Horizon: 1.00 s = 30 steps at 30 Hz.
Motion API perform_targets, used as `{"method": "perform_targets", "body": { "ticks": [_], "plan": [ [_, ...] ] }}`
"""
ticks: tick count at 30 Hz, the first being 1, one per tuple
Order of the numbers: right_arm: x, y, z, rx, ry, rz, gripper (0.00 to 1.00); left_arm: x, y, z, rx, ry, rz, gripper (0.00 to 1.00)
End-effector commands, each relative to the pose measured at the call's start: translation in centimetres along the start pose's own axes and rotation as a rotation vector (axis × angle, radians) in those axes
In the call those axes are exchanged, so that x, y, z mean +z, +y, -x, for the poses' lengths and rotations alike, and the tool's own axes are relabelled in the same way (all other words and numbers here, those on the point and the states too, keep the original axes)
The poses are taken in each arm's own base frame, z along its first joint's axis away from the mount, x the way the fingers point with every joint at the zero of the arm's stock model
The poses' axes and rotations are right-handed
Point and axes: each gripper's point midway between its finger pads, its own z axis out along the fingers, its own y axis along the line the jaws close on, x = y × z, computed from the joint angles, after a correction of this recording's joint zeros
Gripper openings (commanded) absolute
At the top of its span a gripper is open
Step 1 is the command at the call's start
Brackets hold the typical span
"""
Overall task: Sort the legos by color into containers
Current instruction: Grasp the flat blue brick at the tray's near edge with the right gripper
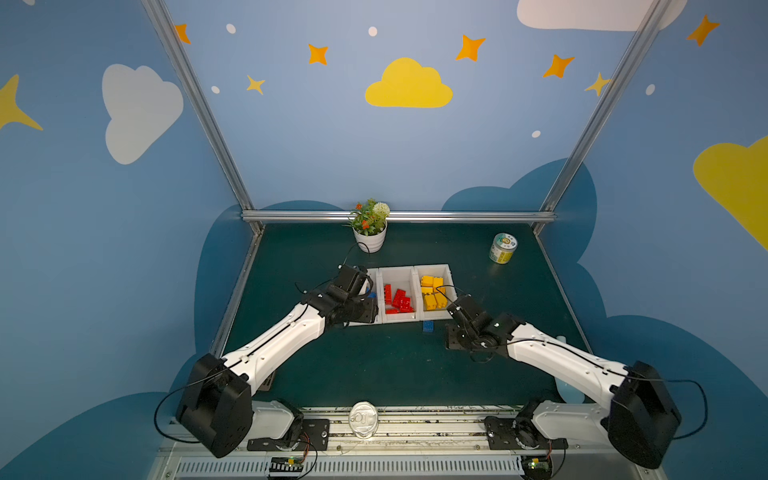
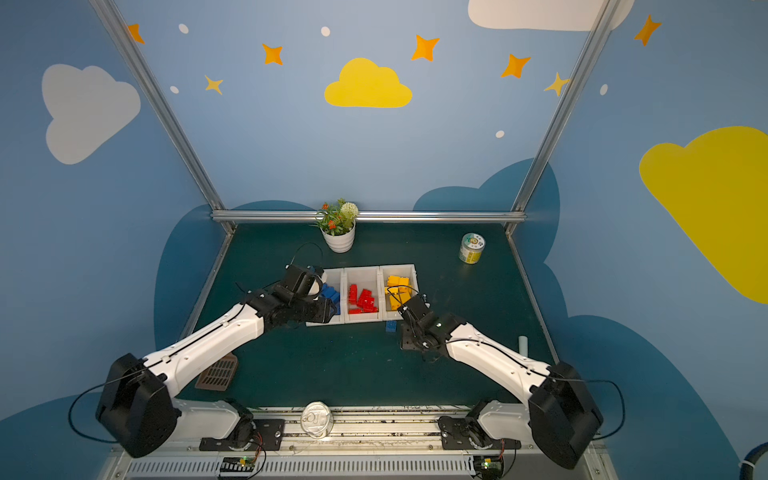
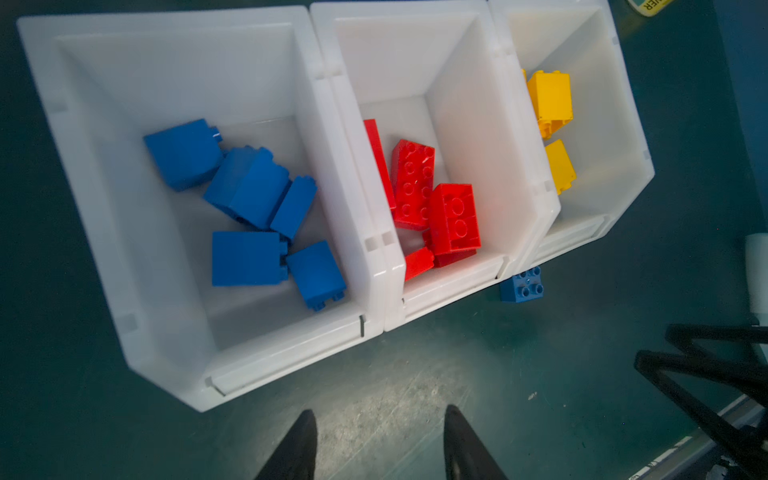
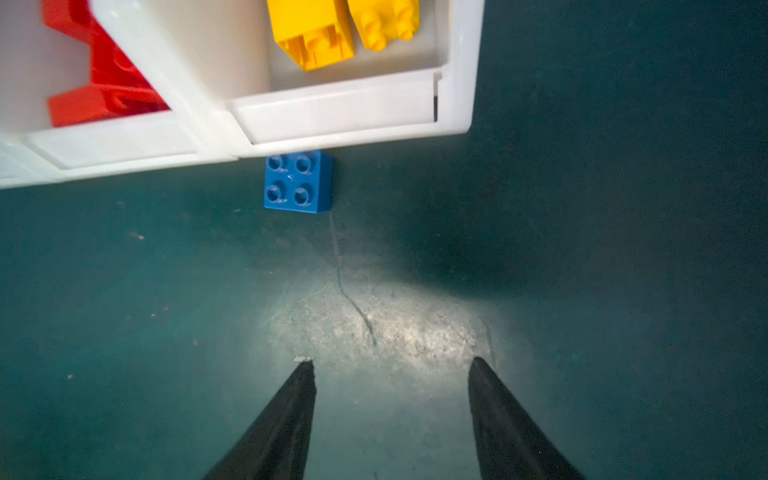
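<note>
On the green mat (image 1: 374, 365), blue legos (image 3: 249, 208), red legos (image 3: 432, 199), yellow legos (image 3: 550, 104) are kept in separate containers (image 3: 353, 174); a blue brick (image 4: 298, 181) is left outside; left gripper (image 3: 379, 415), right gripper (image 4: 391, 363) are parted, empty.

**Legible text: one fragment only**

Only readable bit: cut-off dark capitals, roughly "ER", seen upside down on a yellow-green label edge (image 3: 647, 5). Sits at the frame corner of the left wrist view, just past the far end of the containers (image 3: 328, 95). Rest of the word cropped.

Printed label on the can (image 1: 503, 248) (image 2: 471, 248) in both top views: yellow-green wrap, round graphic on top, print too small to read.

Small dark marks on the white strip (image 3: 654, 469) at the table edge, left wrist view: blurred, not legible.
</note>
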Motion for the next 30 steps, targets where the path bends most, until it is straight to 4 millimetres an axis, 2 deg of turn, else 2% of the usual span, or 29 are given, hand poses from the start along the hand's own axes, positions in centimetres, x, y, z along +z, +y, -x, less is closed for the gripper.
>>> {"method": "perform_targets", "body": {
  "ticks": [1,8,14,23,30],
  "plan": [
    [0.3,1.8,0.9,-0.004,0.019,0.008,0.59,-0.9,1.2,-0.3,-0.048,-0.040,0.030,0.50],
    [3.0,4.9,1.6,-0.038,0.019,0.021,0.59,-2.3,2.5,-1.4,-0.069,-0.078,0.057,0.51],
    [4.9,6.5,2.5,-0.046,0.005,0.016,0.59,-2.9,3.0,-1.9,-0.080,-0.094,0.062,0.51],
    [6.5,5.6,2.8,-0.024,0.011,-0.083,0.56,-3.2,3.3,-2.7,-0.090,-0.100,0.061,0.51],
    [7.6,5.7,3.1,-0.023,0.014,-0.112,0.51,-3.3,3.4,-2.9,-0.094,-0.103,0.061,0.51]
  ]
}}
